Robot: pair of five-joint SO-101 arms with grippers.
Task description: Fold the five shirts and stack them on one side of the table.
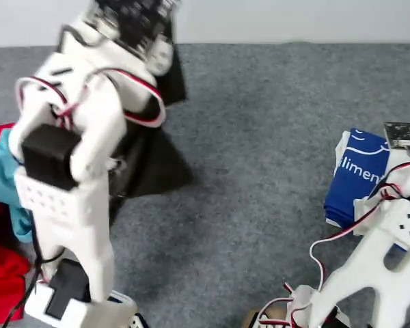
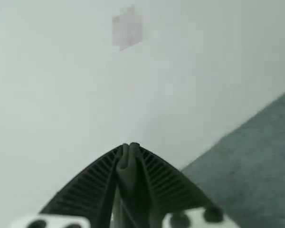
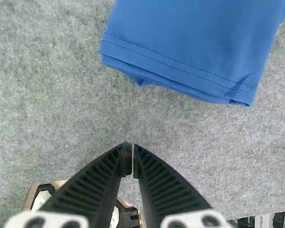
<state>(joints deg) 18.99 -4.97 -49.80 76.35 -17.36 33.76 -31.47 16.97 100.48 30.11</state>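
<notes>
The left pincer (image 2: 128, 148) is raised high and clamped on a pinch of the black cloth shirt (image 2: 128, 171), its tips aimed at the pale wall (image 2: 85, 71) past the far edge of the grey, carpet-textured surface (image 1: 260, 137). In the high view the black shirt (image 1: 150, 160) hangs beside the white left arm (image 1: 75, 171). Its long axis runs from the far-left part of the surface, where it is narrow, towards the near side. There it widens into a pointed flap that lies on the grey surface and aims right, towards the middle.

A folded blue cloth shirt (image 1: 359, 178) with white print lies flat near the right edge of the surface. Its long axis runs roughly from far to near, along that edge. In the right wrist view the blue shirt (image 3: 194, 42) shows a stitched hem and layered folds at one corner.

The right pincer (image 3: 133, 153) has its black ribbed fingers (image 3: 109, 175) together with nothing between them. It hangs over bare grey surface, just apart from the blue shirt's hem and pointing towards it. The white right arm (image 1: 383, 253) stands at the near-right corner.

At the left edge of the surface a crumpled red cloth shirt (image 1: 0, 266) and a teal cloth shirt (image 1: 3, 178) lie touching in a heap, partly behind the left arm.
</notes>
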